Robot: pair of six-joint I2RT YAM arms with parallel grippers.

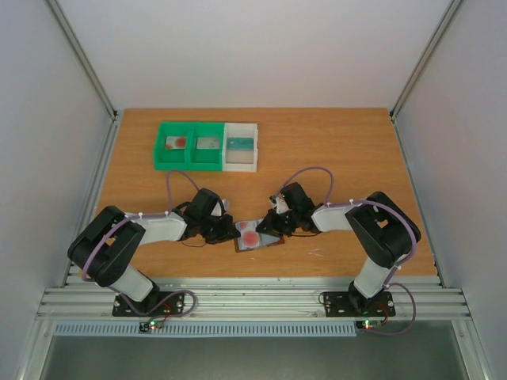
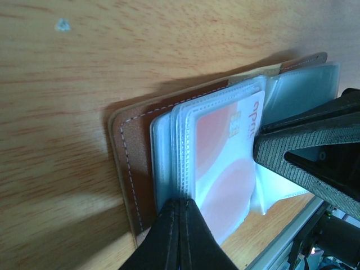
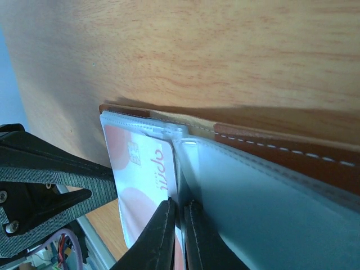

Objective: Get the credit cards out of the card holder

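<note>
Card holder (image 1: 263, 240) lies open nr middle of near edge, a red-spotted credit card (image 2: 225, 169) inside its clear sleeves (image 2: 164, 152). L gripper (image 2: 180, 207) is clenched on the sleeves' edge. R gripper (image 3: 179, 207), fingers almost together, pinches another sleeve. Green bins (image 1: 188, 146) & white bin (image 1: 241, 147) sit twd far edge, left of centre.

Two arms bolted to an aluminium rail (image 1: 253, 299), left arm (image 1: 119, 249) and right arm (image 1: 380, 233), black joints, white link shells, purple cables (image 1: 181, 172) looping above the rail, red and green lights (image 1: 150, 325) below it, black ribbed triangular fingers (image 3: 56, 180) with screws
</note>
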